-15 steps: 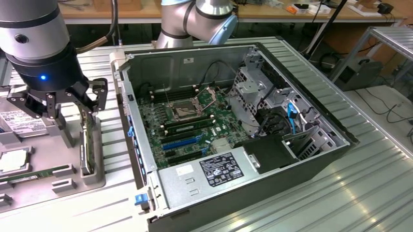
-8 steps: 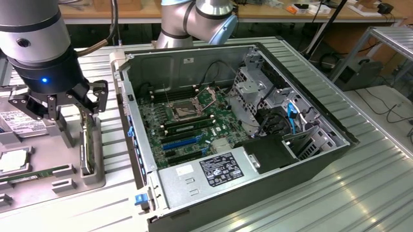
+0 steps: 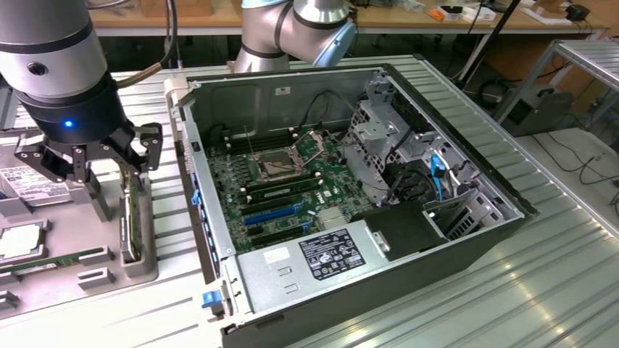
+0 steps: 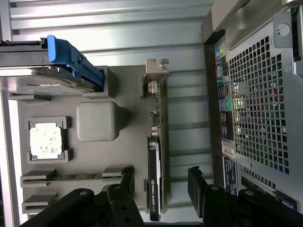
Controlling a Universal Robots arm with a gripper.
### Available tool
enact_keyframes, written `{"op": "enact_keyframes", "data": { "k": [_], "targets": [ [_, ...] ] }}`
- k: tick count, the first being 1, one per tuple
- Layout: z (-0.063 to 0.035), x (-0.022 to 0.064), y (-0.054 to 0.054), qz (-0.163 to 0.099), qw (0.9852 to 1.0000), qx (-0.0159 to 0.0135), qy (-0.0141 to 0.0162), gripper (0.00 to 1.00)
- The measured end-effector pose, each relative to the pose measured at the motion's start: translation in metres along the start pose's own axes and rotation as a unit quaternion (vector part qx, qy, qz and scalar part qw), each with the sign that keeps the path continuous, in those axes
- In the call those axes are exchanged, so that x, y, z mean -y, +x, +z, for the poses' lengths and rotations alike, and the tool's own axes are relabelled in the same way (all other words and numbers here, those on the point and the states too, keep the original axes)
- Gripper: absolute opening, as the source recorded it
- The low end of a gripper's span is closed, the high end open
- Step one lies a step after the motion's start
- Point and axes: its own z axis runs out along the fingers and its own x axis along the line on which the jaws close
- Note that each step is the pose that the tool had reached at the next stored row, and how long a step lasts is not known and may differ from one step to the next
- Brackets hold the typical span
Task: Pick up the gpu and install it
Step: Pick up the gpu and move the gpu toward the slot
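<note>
Arm joint: a silver joint (image 3: 295, 29) sat at 12 o'clock in the exterior view.
Wrist link: a grey cylinder (image 3: 48, 58) stood close to upright at 10 o'clock in the exterior view, pointing down at the table.
Blue light: it (image 3: 66, 123) glowed on the black collar at the wrist link's lower end.
Gripper: black (image 3: 116, 199) (image 4: 161, 184), it hung straight below the wrist at 9 o'clock in the exterior view.
Jaws: they stood wide apart.
Fingers: the two (image 4: 125, 182) ran parallel, tips downward.
</note>
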Motion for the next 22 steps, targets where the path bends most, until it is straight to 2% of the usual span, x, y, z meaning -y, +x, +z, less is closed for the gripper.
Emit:
{"op": "enact_keyframes", "data": {
  "k": [22],
  "targets": [
    [0.011,0.0012,0.0,0.0,1.0,0.0,0.0,0.57]
  ]
}}
